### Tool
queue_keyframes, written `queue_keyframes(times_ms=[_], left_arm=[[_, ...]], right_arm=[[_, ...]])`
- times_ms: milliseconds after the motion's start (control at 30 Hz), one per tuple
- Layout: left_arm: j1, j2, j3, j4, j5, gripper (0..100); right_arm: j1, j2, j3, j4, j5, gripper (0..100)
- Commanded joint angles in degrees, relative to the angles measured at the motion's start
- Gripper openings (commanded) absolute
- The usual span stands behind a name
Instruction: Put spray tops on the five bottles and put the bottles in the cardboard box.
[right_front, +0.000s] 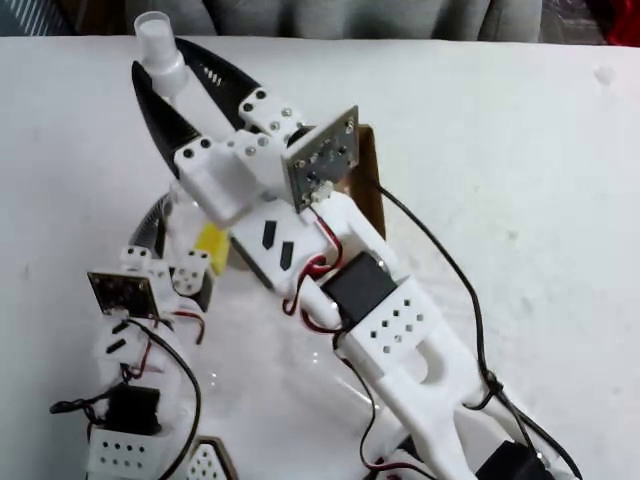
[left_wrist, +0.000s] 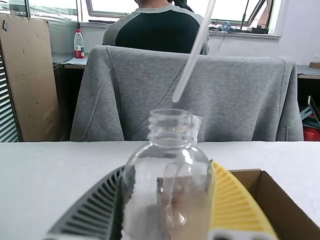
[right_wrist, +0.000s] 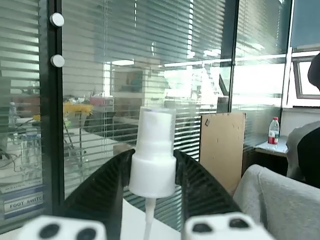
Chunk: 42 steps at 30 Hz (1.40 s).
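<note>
My right gripper (right_front: 160, 57) is raised over the table's far left, its black fingers shut on a white spray top (right_front: 156, 40). The right wrist view has that spray top (right_wrist: 152, 160) upright between the fingers (right_wrist: 102, 192). Its thin dip tube (left_wrist: 192, 50) hangs slanted just above the open mouth of a clear bottle (left_wrist: 167, 200). My left gripper (left_wrist: 170, 172) is shut on this upright bottle, between a grey and a yellow finger (left_wrist: 232, 205). From above, the left gripper (right_front: 182, 235) lies under the right arm. The cardboard box (left_wrist: 272, 202) stands open just beside the bottle.
The right arm hides most of the cardboard box (right_front: 371, 185) in the high view. The white table (right_front: 520, 150) stretches bare to the right. A grey cloth-covered chair back (left_wrist: 125, 95) stands behind the far edge, and a cardboard sheet (left_wrist: 22, 75) leans beyond it.
</note>
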Motion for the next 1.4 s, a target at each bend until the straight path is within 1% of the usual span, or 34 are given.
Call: queue_keyframes(times_ms=[0,267,900,1133,1367], left_arm=[[-0.7,-0.8,-0.4,0.0,0.4,2],[-1.9,-0.8,-0.4,0.0,0.6,2],[-1.9,-0.8,-0.4,0.0,0.6,2],[-1.9,-0.8,-0.4,0.0,0.6,2],[-1.9,-0.8,-0.4,0.0,0.6,2]], right_arm=[[-0.2,1.8,-5.0,0.8,-0.7,1.6],[-0.2,8.9,-12.0,8.8,-0.7,1.6],[-0.5,20.3,-33.5,39.7,-0.3,1.6],[-0.6,22.0,-34.3,46.5,-0.3,1.6],[-3.4,21.5,-34.3,56.1,-0.2,1.6]])
